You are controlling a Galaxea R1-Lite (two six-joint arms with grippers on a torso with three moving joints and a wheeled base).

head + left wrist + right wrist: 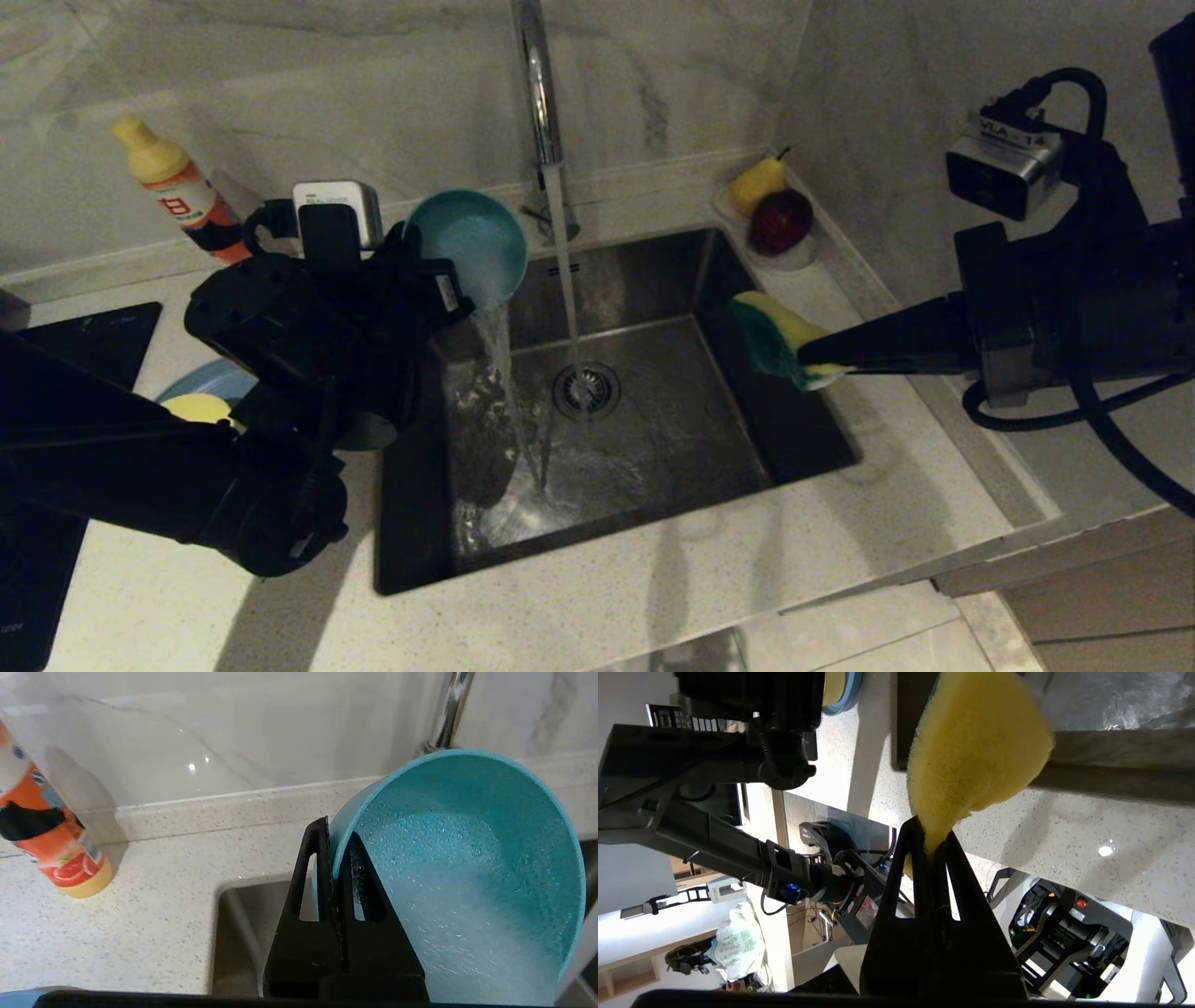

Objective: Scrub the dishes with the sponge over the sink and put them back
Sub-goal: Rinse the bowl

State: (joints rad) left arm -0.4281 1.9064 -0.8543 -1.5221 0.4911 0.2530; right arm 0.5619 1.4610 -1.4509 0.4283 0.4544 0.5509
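Left gripper (334, 858) clamped on teal bowl (467, 245) rim, bowl tipped, pouring water into sink (794, 439). Right gripper (810, 359) pinches sponge (780, 338) over sink's right edge, facing bowl; gap between them wide.

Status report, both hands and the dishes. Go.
Left hand shut on teal bowl, tipped, pouring water into sink. Right hand shut on sponge over sink's right edge. Tap running. Nothing in the way.
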